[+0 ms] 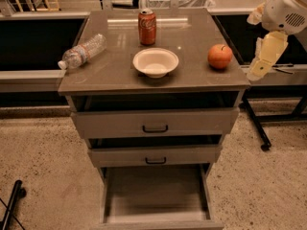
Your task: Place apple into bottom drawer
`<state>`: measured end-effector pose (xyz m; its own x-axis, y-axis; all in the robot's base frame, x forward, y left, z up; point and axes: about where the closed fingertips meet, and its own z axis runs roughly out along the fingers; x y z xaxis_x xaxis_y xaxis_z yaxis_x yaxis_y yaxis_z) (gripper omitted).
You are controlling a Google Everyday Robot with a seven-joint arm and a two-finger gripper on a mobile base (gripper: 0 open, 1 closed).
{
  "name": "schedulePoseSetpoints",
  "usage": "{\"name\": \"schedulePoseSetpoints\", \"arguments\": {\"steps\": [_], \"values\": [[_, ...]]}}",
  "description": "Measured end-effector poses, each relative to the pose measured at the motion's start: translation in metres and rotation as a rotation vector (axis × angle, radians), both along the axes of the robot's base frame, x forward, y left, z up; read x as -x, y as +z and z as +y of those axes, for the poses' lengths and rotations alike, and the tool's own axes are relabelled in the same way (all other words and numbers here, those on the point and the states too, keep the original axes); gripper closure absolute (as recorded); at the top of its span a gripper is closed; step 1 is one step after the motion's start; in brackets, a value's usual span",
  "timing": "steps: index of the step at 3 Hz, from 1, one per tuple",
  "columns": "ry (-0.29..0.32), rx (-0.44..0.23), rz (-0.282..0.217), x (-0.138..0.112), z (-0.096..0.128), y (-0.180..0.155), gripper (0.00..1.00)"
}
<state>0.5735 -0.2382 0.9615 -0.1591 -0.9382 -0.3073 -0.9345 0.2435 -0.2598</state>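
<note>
The apple [220, 56], small, round and red-orange with a short dark stem, sits on the right side of the grey cabinet top [192, 80]. The bottom drawer [156, 193] is pulled out towards me, a shallow tray with a pale grey floor, and nothing lies in it. My gripper [255, 70] hangs from the white arm at the upper right. It is just past the cabinet's right edge, to the right of the apple, apart from it and holding nothing.
A red soda can [147, 27] stands at the back of the top. A white bowl [155, 62] sits in the middle. A plastic bottle [82, 51] lies at the left. The top drawer [154, 122] and middle drawer [155, 155] stand slightly out. A black wheeled leg [259, 131] is on the right.
</note>
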Motion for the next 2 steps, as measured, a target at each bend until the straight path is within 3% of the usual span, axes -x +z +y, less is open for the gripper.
{"name": "schedulePoseSetpoints", "arguments": {"steps": [1,2], "values": [[0.0,0.0,0.0,0.0,0.0,0.0,0.0],[-0.039,-0.008,0.038,-0.013,-0.002,-0.008,0.0]]}}
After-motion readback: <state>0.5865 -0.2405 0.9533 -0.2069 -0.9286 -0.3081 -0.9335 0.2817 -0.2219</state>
